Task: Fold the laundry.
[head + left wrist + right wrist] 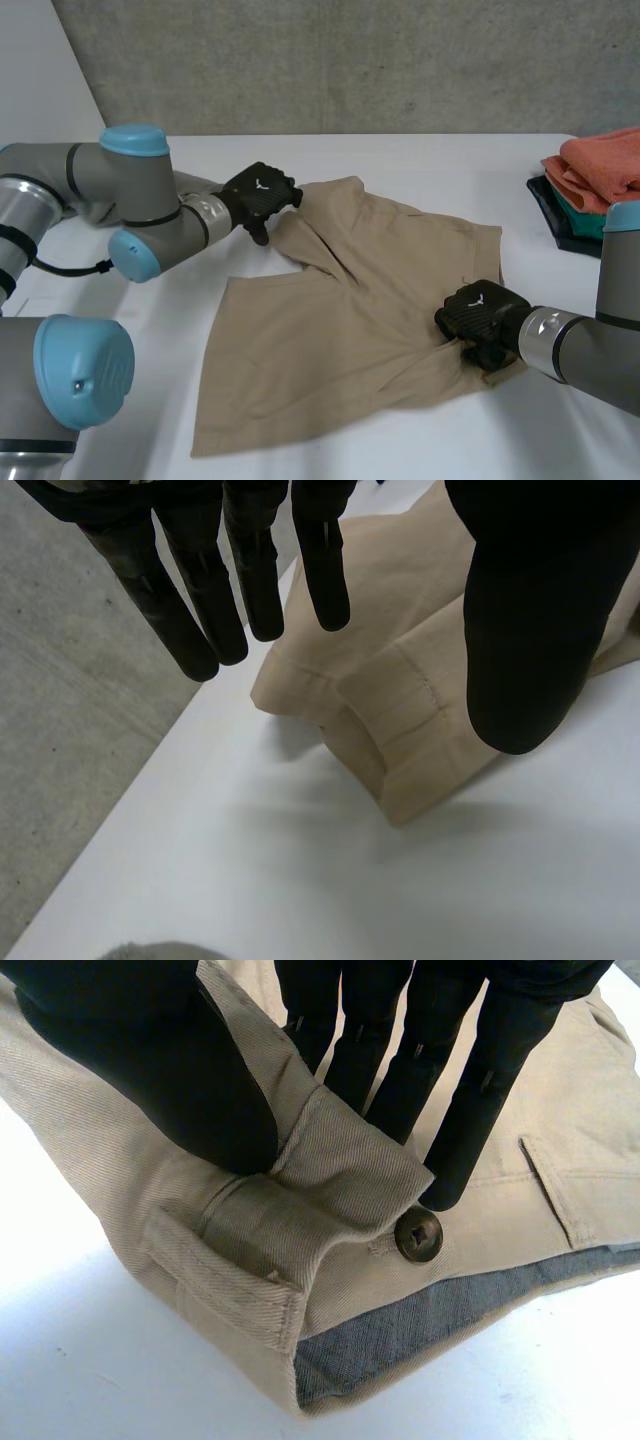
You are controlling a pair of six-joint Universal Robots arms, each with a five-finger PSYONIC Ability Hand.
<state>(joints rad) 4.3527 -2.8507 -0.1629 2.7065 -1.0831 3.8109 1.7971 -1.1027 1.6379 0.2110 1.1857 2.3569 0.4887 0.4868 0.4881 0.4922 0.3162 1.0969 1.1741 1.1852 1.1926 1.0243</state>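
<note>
Beige shorts (pixel 340 340) lie spread on the white table, partly folded over at the far side. My left hand (pixel 260 195) hovers at their far left corner. In the left wrist view this hand (pixel 530 630) is open, its straight fingers (pixel 200 610) apart from the thumb and just above the hemmed leg edge (pixel 400 710), holding nothing. My right hand (pixel 480 312) is at the shorts' near right edge. There the waistband (pixel 330 1190) is pinched between its thumb (pixel 170 1060) and fingers (pixel 470 1110), right by the brass button (pixel 418 1235).
A pile of folded orange and teal cloth (pixel 600 170) sits on a black tray (pixel 548 205) at the table's right edge. A concrete wall runs behind the table. White table (pixel 120 440) shows in front of the shorts and to their left.
</note>
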